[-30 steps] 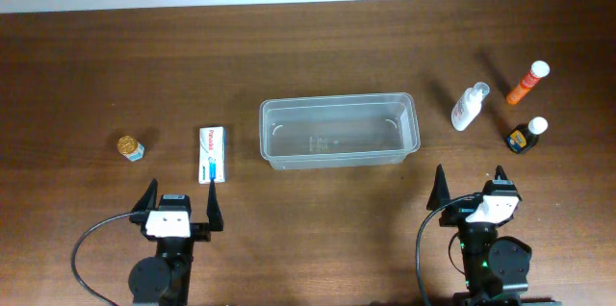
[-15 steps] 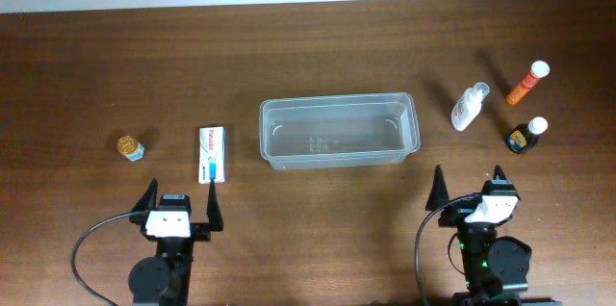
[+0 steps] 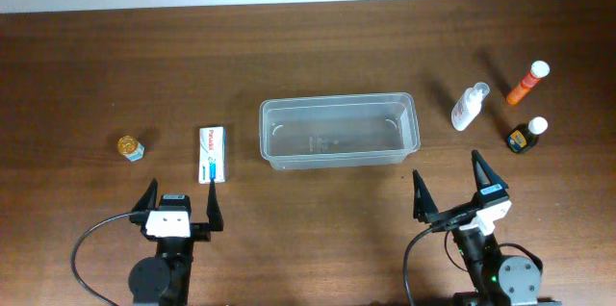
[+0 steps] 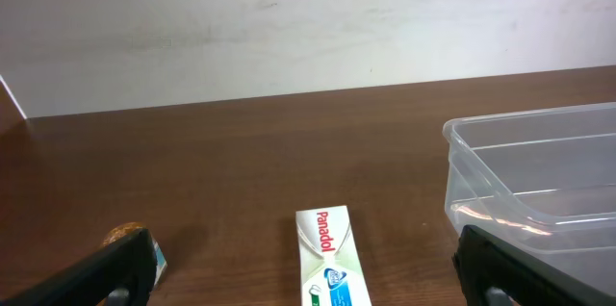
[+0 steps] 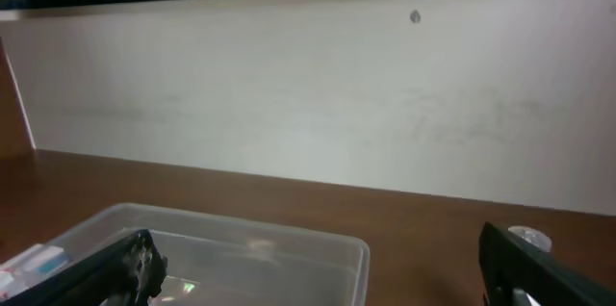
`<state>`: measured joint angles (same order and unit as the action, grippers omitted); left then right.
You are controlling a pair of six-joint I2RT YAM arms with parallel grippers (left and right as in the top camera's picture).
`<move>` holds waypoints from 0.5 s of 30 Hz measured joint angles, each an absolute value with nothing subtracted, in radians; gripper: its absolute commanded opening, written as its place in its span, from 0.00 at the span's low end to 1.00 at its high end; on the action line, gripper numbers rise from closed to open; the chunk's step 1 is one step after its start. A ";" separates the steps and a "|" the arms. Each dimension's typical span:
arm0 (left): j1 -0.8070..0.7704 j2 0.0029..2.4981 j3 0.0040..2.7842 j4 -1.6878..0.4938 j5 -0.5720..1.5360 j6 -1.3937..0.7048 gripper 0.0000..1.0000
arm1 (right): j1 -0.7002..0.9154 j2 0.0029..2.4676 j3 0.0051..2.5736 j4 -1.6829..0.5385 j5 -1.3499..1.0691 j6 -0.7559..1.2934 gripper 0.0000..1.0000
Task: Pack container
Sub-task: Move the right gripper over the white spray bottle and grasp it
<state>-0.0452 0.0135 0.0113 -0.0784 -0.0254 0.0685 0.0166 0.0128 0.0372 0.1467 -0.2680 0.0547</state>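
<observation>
Left gripper point(image 3: 181, 191) and right gripper point(image 3: 445, 173) both gaped wide, holding nothing. I saw the container point(image 3: 337, 102) in the middle of the table point(image 3: 96, 56), ahead of them; each wrist view cut part of it off.

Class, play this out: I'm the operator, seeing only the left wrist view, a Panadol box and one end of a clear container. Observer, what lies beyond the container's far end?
Observer: Three items: a white spray bottle, an orange tube and a small dark bottle.
Operator: Anything inside the container?
Observer: No, overhead shows the container empty.
Operator: And the right claw?
Observer: The right claw is open, holding nothing, on the near side of the container's right end.
</observation>
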 measured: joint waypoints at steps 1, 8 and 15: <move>-0.045 0.014 0.011 -0.078 -0.025 0.068 0.99 | 0.017 0.013 0.059 0.132 -0.265 0.055 0.98; -0.045 0.014 0.011 -0.078 -0.025 0.068 0.99 | 0.017 0.095 0.385 -0.157 -0.167 0.004 0.98; -0.045 0.014 0.011 -0.078 -0.025 0.068 0.99 | 0.017 0.456 0.841 -0.612 0.007 -0.053 0.98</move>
<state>-0.0452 0.0135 0.0113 -0.0780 -0.0254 0.0685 0.0166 0.4561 0.8413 -0.6125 0.0071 -0.0528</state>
